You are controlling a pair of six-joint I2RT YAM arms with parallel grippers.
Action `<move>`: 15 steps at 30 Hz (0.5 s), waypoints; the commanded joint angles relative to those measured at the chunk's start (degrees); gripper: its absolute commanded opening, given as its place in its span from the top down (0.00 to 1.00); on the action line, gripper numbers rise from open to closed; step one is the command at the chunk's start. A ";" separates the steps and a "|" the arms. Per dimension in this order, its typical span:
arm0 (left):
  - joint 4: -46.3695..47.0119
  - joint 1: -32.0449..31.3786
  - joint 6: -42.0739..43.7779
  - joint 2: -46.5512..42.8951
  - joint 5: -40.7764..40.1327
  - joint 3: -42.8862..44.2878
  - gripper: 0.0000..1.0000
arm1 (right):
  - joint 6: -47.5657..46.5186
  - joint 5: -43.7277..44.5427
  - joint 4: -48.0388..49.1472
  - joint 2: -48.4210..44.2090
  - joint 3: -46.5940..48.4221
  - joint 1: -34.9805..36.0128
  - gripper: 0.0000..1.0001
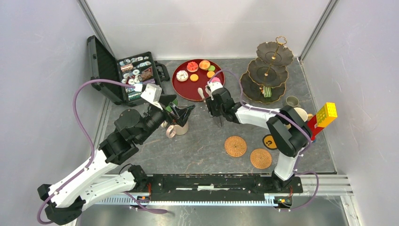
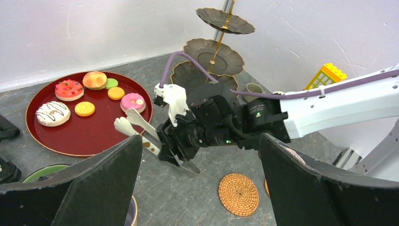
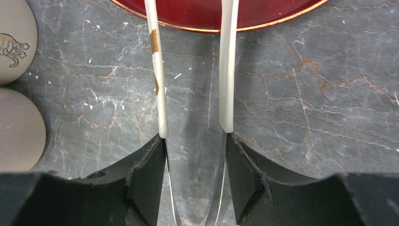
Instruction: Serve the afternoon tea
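Right, eyes on the pink cake [image 2: 132,101]: it sits at the right-hand edge of the red tray [image 2: 89,139], close to the rim, with the other cakes further across. Just short of it are the spoon tips of the tongs [image 2: 136,126], and from where I stand I can't tell whether one tip touches the icing. The tongs' long axis runs straight from the right claw [image 2: 176,155] out over the rim, and the cake lies off to one side of the tips. That claw is clamped on the tongs' handle end, the blades sprung apart. Right arm is plainly the nearer one. Further out, the left claw [image 1: 181,111] hangs spread wide, holding nothing, above the beige mug [image 1: 177,128] on the desk [image 1: 207,141]. The three-tier stand [image 1: 266,70] waits at the far right.
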 commanded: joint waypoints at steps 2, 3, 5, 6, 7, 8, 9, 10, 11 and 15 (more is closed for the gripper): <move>1.75 -0.16 3.50 0.30 -1.02 1.78 0.00 | 0.00 5.65 13.74 2.03 -1.25 1.29 0.41; 1.73 -0.13 3.50 0.36 -1.06 1.75 0.00 | -0.24 5.52 15.00 2.28 -2.26 1.31 0.37; 1.73 -0.10 3.50 0.48 -0.92 1.74 0.00 | -1.01 4.80 17.10 2.70 -3.73 1.40 0.30; 1.77 -0.15 3.50 0.47 -0.91 1.78 0.00 | -1.46 4.55 17.90 2.90 -4.52 1.48 0.28; 1.73 -0.10 3.50 0.49 -0.84 1.74 0.00 | -1.86 4.51 18.67 2.93 -5.25 1.57 0.24; 1.75 -0.10 3.41 0.53 -0.82 1.74 0.00 | -2.27 4.58 19.55 2.87 -6.38 1.66 0.20; 1.73 -0.10 3.41 0.55 -0.82 1.74 0.00 | -2.67 4.46 21.02 2.67 -7.78 1.75 0.16; 1.73 -0.10 3.37 0.67 -0.78 1.74 0.00 | -3.24 4.22 22.40 2.34 -9.10 1.83 0.11; 1.74 -0.08 3.32 0.68 -0.67 1.74 0.00 | -3.68 4.36 24.14 2.08 -10.57 2.00 0.07; 1.75 -0.10 3.17 1.02 -0.51 1.74 0.00 | -5.66 4.34 27.87 2.03 -13.95 2.43 0.03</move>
